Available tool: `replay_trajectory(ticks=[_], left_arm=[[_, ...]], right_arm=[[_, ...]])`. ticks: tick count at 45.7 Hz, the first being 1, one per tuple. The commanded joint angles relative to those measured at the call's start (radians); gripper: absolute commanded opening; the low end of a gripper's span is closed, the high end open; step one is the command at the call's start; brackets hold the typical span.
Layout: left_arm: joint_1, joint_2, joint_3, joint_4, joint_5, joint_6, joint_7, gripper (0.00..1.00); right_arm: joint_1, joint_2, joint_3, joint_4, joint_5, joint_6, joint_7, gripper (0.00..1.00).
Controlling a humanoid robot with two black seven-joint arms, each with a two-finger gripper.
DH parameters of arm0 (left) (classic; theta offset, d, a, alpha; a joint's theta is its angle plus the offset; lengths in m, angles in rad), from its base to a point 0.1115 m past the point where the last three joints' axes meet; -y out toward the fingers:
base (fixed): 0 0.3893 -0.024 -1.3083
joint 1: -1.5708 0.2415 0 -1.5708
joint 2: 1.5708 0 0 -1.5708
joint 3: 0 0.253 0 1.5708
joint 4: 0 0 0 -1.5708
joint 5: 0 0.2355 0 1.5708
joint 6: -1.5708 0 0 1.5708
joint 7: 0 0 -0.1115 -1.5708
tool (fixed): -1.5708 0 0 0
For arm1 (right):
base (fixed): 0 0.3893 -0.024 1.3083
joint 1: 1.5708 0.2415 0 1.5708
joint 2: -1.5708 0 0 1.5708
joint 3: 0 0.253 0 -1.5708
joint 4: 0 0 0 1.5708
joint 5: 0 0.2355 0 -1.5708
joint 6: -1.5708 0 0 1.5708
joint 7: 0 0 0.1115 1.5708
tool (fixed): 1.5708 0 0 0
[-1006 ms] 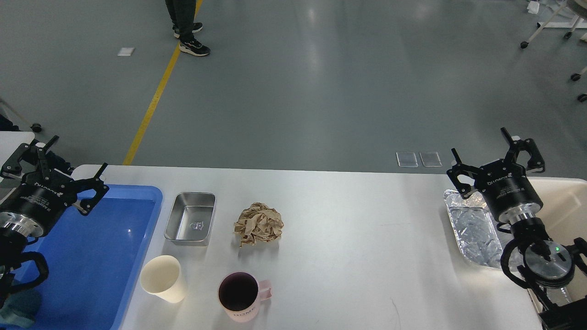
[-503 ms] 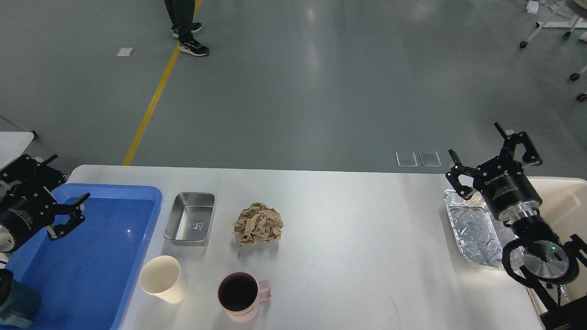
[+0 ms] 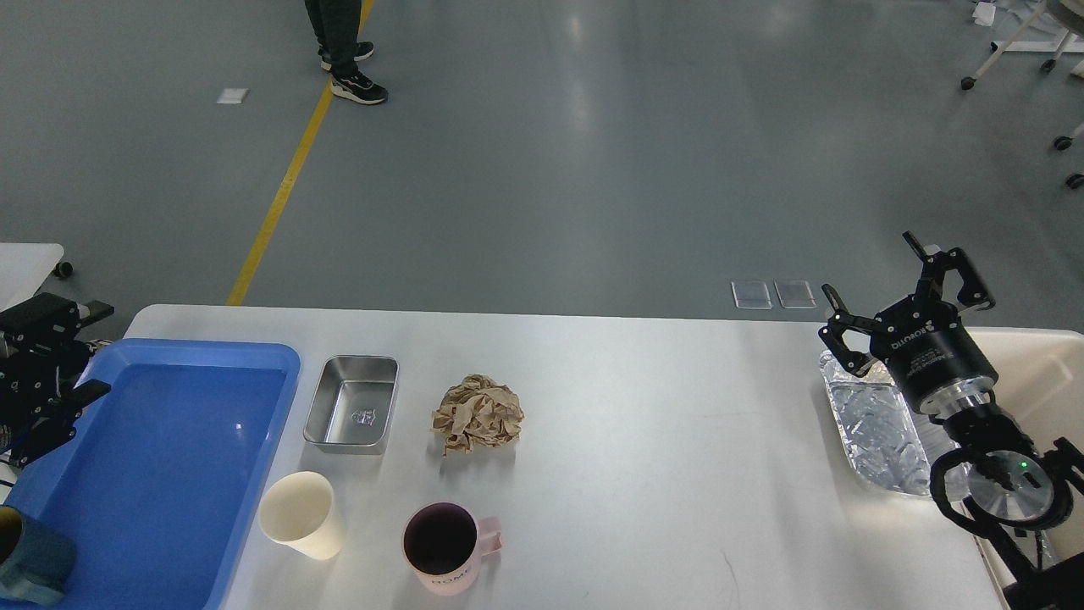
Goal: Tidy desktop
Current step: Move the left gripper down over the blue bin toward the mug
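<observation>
The desktop (image 3: pixel 660 440) is a wide light grey-white tabletop. On it lie a crumpled brown paper ball (image 3: pixel 477 415), a steel tin (image 3: pixel 352 415), a cream paper cup (image 3: pixel 301 514) and a pink mug (image 3: pixel 445 546) with a dark inside. My left gripper (image 3: pixel 95 349) is at the far left edge, over the blue tray's rim, open and empty, partly cut off by the view. Over the right end, above a foil tray (image 3: pixel 872 432), my right gripper (image 3: pixel 867 264) is open with nothing between its fingers.
A blue plastic tray (image 3: pixel 169 474) fills the left end; a dark teal cup (image 3: pixel 25 563) shows at its near corner. A beige bin (image 3: pixel 1046 373) stands beyond the right edge. A person's legs (image 3: pixel 343 51) stand on the floor far behind.
My left arm has drawn back to the left and now sits mostly out of view. My right gripper has stayed nearly in place. The objects on the table have stayed put.
</observation>
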Motion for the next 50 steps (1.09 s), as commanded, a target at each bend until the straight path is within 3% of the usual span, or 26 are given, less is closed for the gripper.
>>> replay_trajectory(ticks=[1,10,19,30,50], left_arm=[[0.0,0.118,0.008,-0.03,0.018,0.0,-0.012,0.97],[0.001,0.27,0.011,-0.092,0.029,-0.017,-0.015,0.97],[0.001,0.346,0.019,-0.153,0.046,-0.051,-0.013,0.97],[0.015,0.313,0.092,-0.155,0.075,-0.047,-0.013,0.97],[0.015,0.22,0.257,-0.155,0.389,-0.066,-0.015,0.97]], right_arm=[[-0.001,-0.011,-0.003,0.001,0.0,0.0,0.0,1.0],[-0.005,-0.032,-0.003,0.001,-0.003,0.001,-0.002,1.0],[-0.005,-0.045,-0.011,0.001,-0.009,0.0,-0.002,1.0],[-0.005,-0.048,-0.014,0.001,-0.009,0.0,-0.002,1.0],[-0.005,-0.048,-0.016,0.0,-0.009,0.0,-0.002,1.0]])
